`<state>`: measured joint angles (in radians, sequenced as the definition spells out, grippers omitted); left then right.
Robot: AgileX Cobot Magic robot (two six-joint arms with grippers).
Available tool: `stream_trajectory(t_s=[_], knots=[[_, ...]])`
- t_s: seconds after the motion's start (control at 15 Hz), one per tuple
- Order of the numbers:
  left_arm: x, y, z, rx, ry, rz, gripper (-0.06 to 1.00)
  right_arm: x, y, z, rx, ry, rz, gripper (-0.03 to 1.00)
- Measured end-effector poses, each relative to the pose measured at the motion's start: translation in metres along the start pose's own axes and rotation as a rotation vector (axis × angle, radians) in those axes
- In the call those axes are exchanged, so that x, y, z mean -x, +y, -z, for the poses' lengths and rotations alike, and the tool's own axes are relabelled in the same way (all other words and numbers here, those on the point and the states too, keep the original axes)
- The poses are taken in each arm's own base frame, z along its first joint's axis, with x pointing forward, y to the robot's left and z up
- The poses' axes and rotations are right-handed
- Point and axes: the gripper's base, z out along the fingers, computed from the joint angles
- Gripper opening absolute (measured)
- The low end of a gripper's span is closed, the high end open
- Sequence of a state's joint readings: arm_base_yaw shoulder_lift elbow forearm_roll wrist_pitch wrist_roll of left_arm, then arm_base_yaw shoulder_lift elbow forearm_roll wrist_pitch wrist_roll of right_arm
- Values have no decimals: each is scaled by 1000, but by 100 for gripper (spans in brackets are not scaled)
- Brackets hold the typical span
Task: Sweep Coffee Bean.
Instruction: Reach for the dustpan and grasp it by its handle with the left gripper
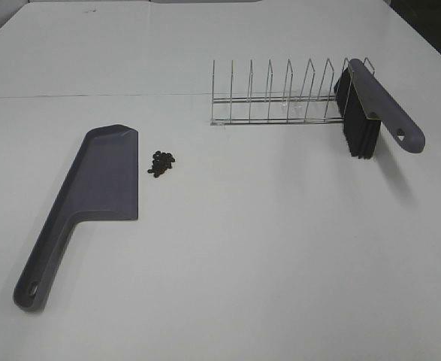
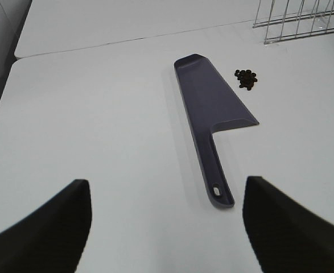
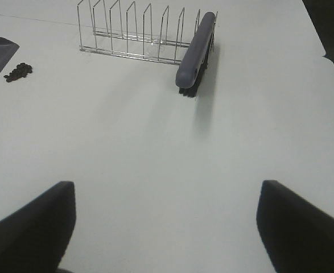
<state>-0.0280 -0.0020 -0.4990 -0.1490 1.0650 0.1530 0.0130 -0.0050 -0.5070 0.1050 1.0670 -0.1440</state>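
A small heap of dark coffee beans point(image 1: 161, 163) lies on the white table just right of the grey-purple dustpan point(image 1: 92, 192), which lies flat with its handle toward the front left. The beans point(image 2: 247, 78) and dustpan point(image 2: 212, 114) also show in the left wrist view. A grey-purple brush point(image 1: 370, 113) with black bristles leans in the right end of a wire rack point(image 1: 280, 98); the right wrist view shows the brush point(image 3: 195, 54) too, and the beans point(image 3: 19, 71). My left gripper point(image 2: 167, 227) is open and empty, short of the dustpan handle. My right gripper point(image 3: 167, 227) is open and empty, well short of the brush.
The wire rack point(image 3: 132, 34) stands at the back centre-right with several upright dividers. A table seam point(image 1: 92, 96) runs across the back. The table's dark right edge point(image 3: 332, 40) lies beyond the brush.
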Motion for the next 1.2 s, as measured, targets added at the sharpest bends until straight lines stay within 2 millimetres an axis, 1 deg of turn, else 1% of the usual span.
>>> stream_trajectory(t_s=[1.2], knots=[[0,0,0,0,0,0,68,0,0,0,0,0,0,73]])
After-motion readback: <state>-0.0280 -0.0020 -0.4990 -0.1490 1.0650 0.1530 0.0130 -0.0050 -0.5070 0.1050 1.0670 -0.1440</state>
